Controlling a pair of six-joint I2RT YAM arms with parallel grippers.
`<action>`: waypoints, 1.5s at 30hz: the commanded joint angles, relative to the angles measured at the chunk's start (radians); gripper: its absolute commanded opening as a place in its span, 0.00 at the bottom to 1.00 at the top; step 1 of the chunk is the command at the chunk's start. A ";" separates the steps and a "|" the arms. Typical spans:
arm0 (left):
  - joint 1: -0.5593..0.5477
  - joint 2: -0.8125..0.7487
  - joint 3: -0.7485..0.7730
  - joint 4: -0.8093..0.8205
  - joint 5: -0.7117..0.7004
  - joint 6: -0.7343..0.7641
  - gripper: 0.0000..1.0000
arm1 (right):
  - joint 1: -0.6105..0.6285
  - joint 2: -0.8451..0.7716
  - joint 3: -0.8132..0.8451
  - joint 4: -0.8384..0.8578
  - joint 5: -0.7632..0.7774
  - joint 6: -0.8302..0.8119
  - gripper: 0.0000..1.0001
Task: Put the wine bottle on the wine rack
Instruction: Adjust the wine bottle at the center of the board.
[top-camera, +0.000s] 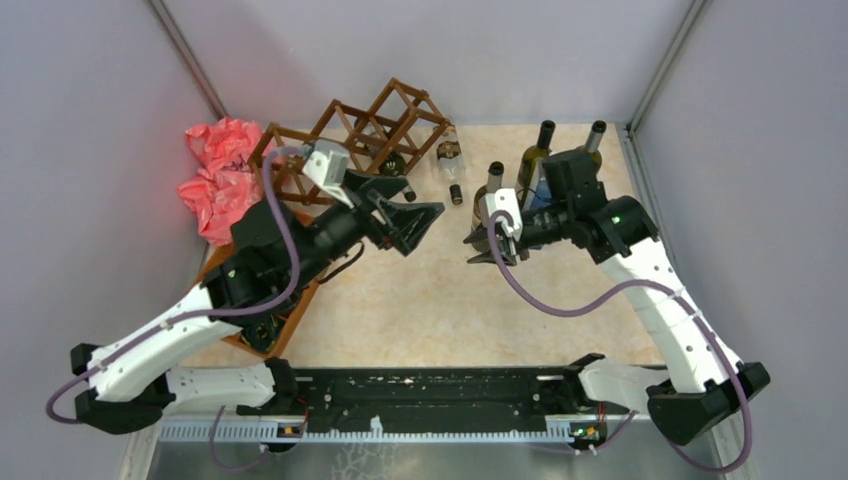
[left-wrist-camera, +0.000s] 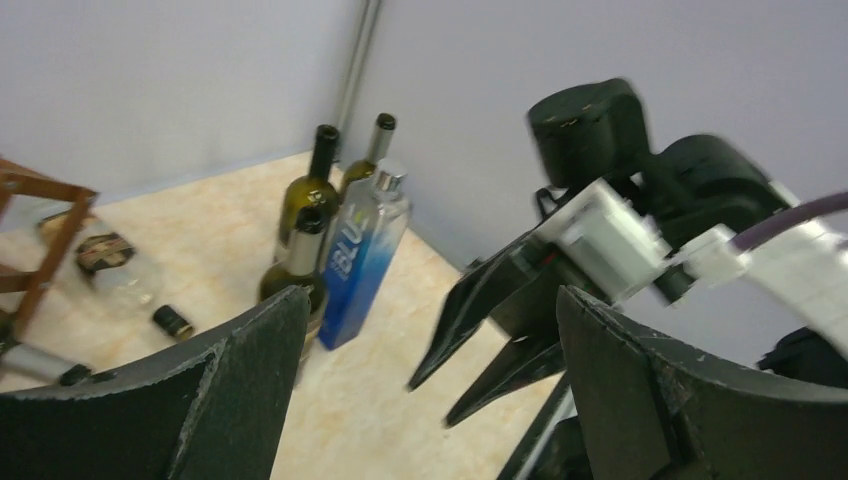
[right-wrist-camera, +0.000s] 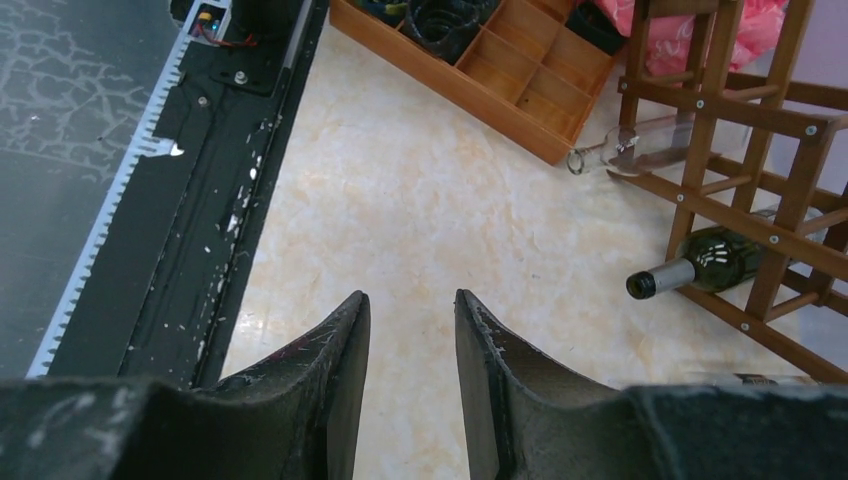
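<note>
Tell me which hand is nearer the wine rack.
Left. The left hand hovers just in front of the wine rack; the right hand sits farther right, by the standing bottles.

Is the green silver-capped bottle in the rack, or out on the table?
In: the green bottle lies on its side in a lower cell of the wine rack, neck poking out.

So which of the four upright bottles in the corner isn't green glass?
The blue bottle with the silver cap: it is flat-sided and clear, with blue print down its face. The three green wine bottles around it are round and dark.
</note>
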 joint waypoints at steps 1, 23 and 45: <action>0.009 -0.140 -0.102 0.078 -0.049 0.181 0.99 | -0.019 -0.074 -0.016 -0.051 -0.051 -0.045 0.37; 0.513 -0.151 -0.476 0.149 0.377 0.284 0.99 | -0.376 -0.210 -0.038 -0.083 -0.148 0.055 0.48; 0.514 -0.226 -0.561 0.176 0.438 0.362 0.99 | -0.386 -0.142 0.055 0.030 -0.016 0.223 0.69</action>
